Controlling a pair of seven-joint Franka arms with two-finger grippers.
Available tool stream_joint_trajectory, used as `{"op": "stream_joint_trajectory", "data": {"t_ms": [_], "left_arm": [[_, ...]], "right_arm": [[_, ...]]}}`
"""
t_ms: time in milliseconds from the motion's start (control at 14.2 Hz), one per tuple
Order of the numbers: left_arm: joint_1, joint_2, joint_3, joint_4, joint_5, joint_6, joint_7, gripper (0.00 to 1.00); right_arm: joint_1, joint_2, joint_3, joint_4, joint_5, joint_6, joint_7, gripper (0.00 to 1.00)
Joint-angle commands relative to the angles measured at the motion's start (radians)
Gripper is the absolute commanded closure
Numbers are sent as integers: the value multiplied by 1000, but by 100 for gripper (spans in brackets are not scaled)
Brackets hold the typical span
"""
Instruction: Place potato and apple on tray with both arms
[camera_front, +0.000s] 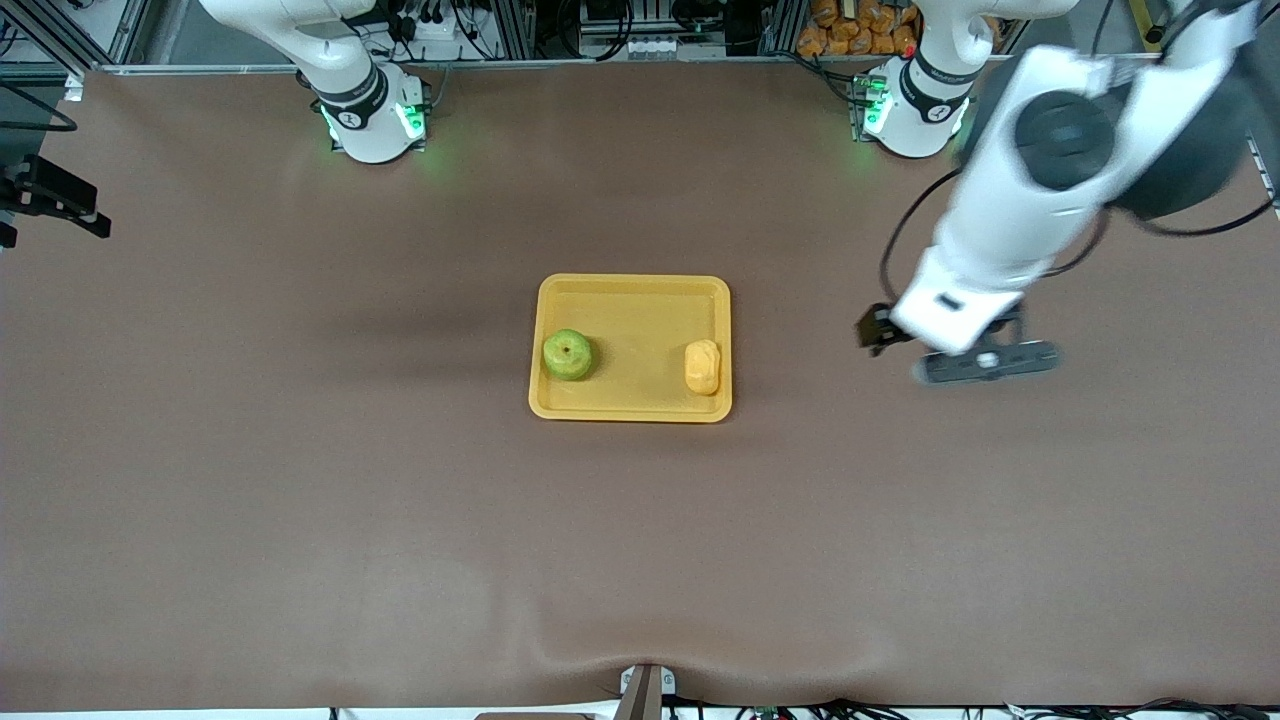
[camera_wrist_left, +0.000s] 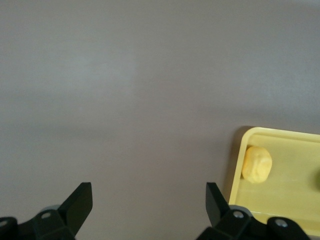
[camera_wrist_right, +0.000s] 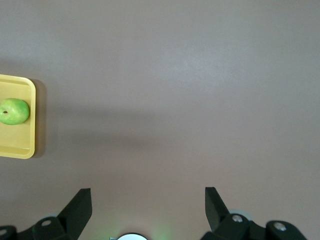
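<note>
Potato (camera_front: 702, 367), the small lumpy yellow-orange oblong, lies on the flat rectangular yellow-orange plastic tray (camera_front: 640, 300), right up by the rim at the left arm's end. And the round bright green apple (camera_front: 568, 355) sits on that same tray, at the right arm's end, dark stem dimple showing. The two are well apart from each other, each near its own short rim, with bare tray between them.

Left hand (camera_front: 985, 362) is up in the air over the bare brown bench (camera_front: 300, 480), off the tray toward the left arm's end, well apart from the potato. Its black fingers (camera_wrist_left: 77, 205) stand wide apart with nothing between them, and the left wrist view catches the potato lying inside the tray's corner off to one side.

Right hand (camera_wrist_right: 148, 206) is spread wide too, nothing in it, over plain bench. The right wrist view shows the apple on the tray's end, well apart from those fingers. In the front view only the base and part of the gripper of the right arm show.

Count it up: one potato, one apple, one tray, two arms, two hands.
</note>
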Motion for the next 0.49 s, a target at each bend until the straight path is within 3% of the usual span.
{"op": "stream_joint_trajectory", "data": {"t_ms": [0,211,422], "left_arm": [[80,-85,1,-19,-44,-59,135,0],[134,-136,1,-17,-42,-118,191,0],[192,-151,-14,29,-47,-200,228,0]], "right_arm": [[-92,-6,121,13,-16,-37,-8,0],[-159,-8,146,12,-4,-48,-5,0],[-143,-11,147,12,-5,-54,-5,0]]}}
